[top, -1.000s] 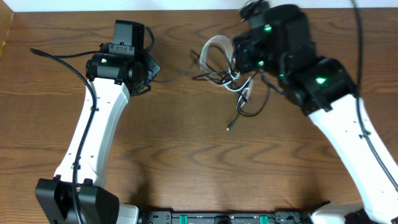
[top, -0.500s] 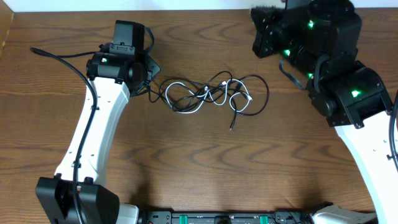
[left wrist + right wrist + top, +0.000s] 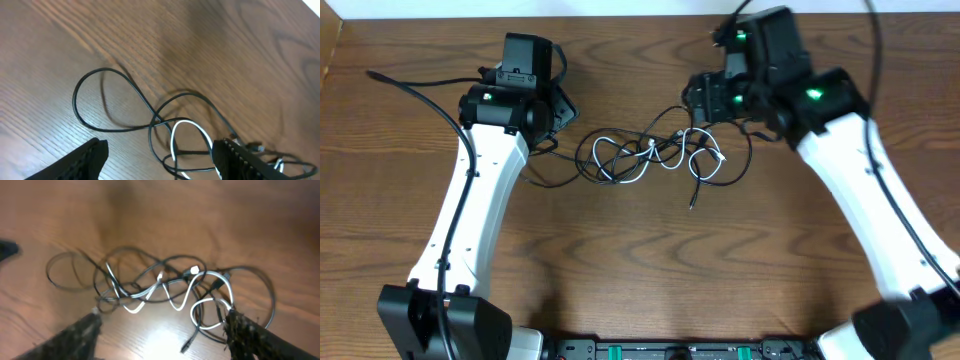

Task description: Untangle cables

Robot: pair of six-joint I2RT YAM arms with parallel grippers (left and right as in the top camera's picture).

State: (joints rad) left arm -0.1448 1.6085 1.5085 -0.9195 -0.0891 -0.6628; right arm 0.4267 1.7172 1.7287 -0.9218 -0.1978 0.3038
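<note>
While poised over the tangle, left gripper [image 3: 160, 146]: fingers spread wide, pinching nothing, black loops lying between them.
Right gripper [image 3: 162, 317]: likewise spread wide, empty, above the knot.
Cables [image 3: 655, 155]: loose knotted heap of thin black cords, white cord [image 3: 218, 276] threaded through.
Place: flat on wooden table [image 3: 620, 280], between both grippers.

Brown wood-grain surface [image 3: 640, 270], grain running left to right. Cables [image 3: 655, 152] lying on it in one loose tangle, middle of far half. Black cords [image 3: 75, 102] form open loops at both ends of heap. White cord [image 3: 215, 273] weaves through middle, crossing them. One black end with plug [image 3: 692, 204] trails toward near edge.
</note>
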